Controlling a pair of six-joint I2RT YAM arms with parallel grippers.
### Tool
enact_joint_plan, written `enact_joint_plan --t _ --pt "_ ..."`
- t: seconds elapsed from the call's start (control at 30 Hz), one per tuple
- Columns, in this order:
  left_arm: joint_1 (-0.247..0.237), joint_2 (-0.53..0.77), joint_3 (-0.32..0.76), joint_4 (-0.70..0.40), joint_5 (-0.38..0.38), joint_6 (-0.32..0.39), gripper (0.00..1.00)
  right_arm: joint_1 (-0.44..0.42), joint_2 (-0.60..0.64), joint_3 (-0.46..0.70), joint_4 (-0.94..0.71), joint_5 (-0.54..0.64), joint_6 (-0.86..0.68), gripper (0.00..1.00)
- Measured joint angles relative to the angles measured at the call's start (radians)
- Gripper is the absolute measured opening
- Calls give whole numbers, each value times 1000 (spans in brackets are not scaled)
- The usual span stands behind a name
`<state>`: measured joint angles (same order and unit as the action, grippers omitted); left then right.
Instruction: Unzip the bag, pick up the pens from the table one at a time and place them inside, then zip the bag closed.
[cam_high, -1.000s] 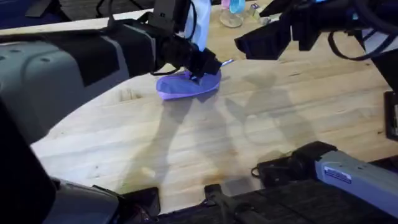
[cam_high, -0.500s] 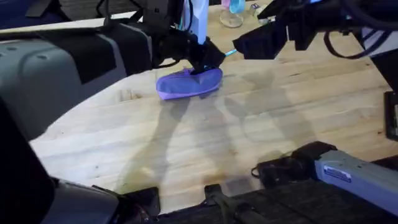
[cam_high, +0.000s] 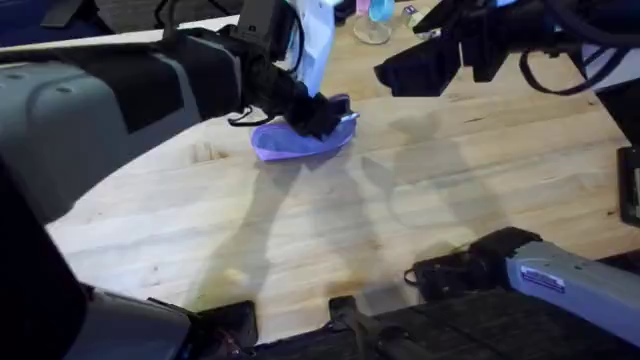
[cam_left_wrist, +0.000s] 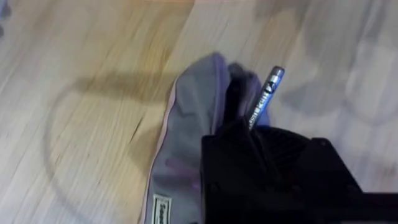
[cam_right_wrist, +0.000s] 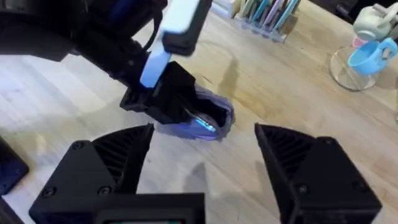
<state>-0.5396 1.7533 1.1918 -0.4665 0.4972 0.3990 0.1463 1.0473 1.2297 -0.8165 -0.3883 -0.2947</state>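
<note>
The lavender bag (cam_high: 285, 145) lies on the table (cam_high: 400, 220) at the far centre, its mouth gaping toward the right end. My left gripper (cam_high: 322, 118) sits right over that end, shut on a silvery pen (cam_left_wrist: 266, 94). The pen's tip sticks out past the black fingers, over the bag's (cam_left_wrist: 186, 130) dark opening. My right gripper (cam_high: 415, 68) hovers high to the bag's right, open and holding nothing. Its wrist view looks between the spread fingers (cam_right_wrist: 118, 162) down at the bag (cam_right_wrist: 219, 115) and at the left gripper (cam_right_wrist: 168, 102).
A clear cup with a blue thing (cam_high: 375, 20) and a holder of coloured pens (cam_right_wrist: 264, 15) stand at the table's back edge. A dark object (cam_high: 630, 190) sits at the right edge. Bare wood spreads across the middle and front.
My left gripper has dropped down and slightly left onto the bag's right end, bringing the pen's raised tip down to the opening. The right gripper has hardly moved.
</note>
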Motion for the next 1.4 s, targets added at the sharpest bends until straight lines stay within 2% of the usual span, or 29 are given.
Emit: enact_joint_plan --t 0.13,0.37,0.63,0.83,1.0,1.03,1.1,1.2,1.23,1.27,1.4 --pt "-4 0 2 -40 -89 24 43 0 0 0 0 0 0 998" --pt "-8 0 8 -58 -196 35 43 0 0 0 0 0 0 998" --pt "-20 0 13 -56 -320 -56 43 0 0 0 0 0 0 998" --pt "-21 0 35 -138 -364 -85 43 0 0 0 0 0 0 998" --pt "-19 0 49 -184 -363 -85 56 0 0 0 0 0 0 998" --pt "-19 0 49 -187 -362 -84 116 0 0 0 0 0 0 998" --pt "-19 0 49 -199 -351 -85 354 0 0 0 0 0 0 998" --pt "-22 0 47 -207 -322 -85 815 0 0 0 0 0 0 998" --pt "-22 0 47 -207 -317 -87 940 0 0 0 0 0 0 998" --pt "-22 0 47 -207 -314 -86 977 0 0 0 0 0 0 998" --pt "-22 0 47 -207 -314 -85 991 0 0 0 0 0 0 998"
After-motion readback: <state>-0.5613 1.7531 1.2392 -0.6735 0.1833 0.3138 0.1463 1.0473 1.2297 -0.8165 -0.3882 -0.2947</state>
